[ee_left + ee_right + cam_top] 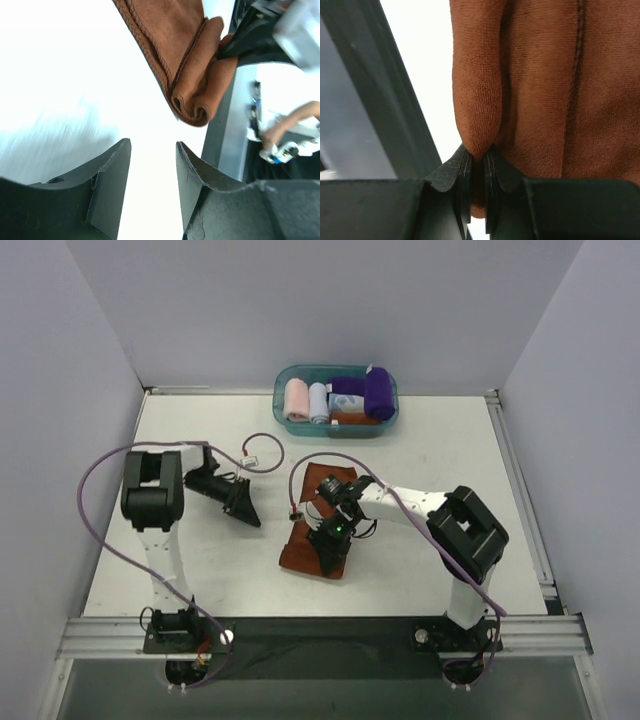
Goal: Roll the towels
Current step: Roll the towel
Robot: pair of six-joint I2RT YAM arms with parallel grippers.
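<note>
The rust-brown towel (298,548) lies folded on the white table, near the front and between the two arms. My right gripper (333,552) sits on its right part. In the right wrist view my right gripper (479,152) is shut on a pinched fold of this towel (545,90). My left gripper (245,508) hovers left of the towel. In its own view it (152,145) stands open with nothing in it, short of the towel's curled end (192,107). The purple towel (378,392) sits rolled in the bin at the back.
A teal bin (283,400) at the table's far edge holds the pink, pale blue and white patterned rolled cloths. A loose purple cable (262,440) loops across the table behind the left gripper. The dark front rail (320,632) runs along the near edge.
</note>
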